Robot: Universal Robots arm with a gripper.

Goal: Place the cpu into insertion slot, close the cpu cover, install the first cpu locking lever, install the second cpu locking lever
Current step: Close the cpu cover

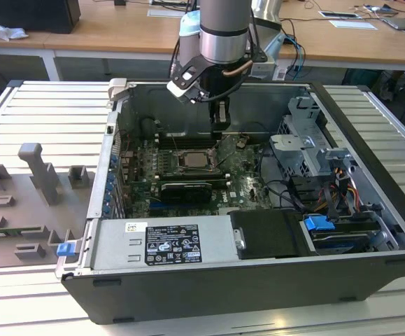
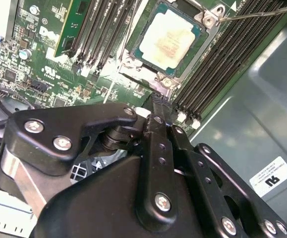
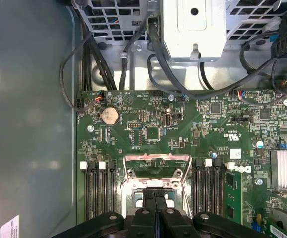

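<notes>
Your gripper [image 1: 219, 127] is pinched shut, empty, above frame centre — press the unlatched locking lever [image 2: 255, 14] beside the cpu [image 2: 169, 38] squarely, slowly.

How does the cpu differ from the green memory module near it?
The cpu is square with a silver-grey top; the green memory module is long and narrow. The cpu lies flat; the green memory module stands on edge in its slot. Both sit on the motherboard.
</notes>
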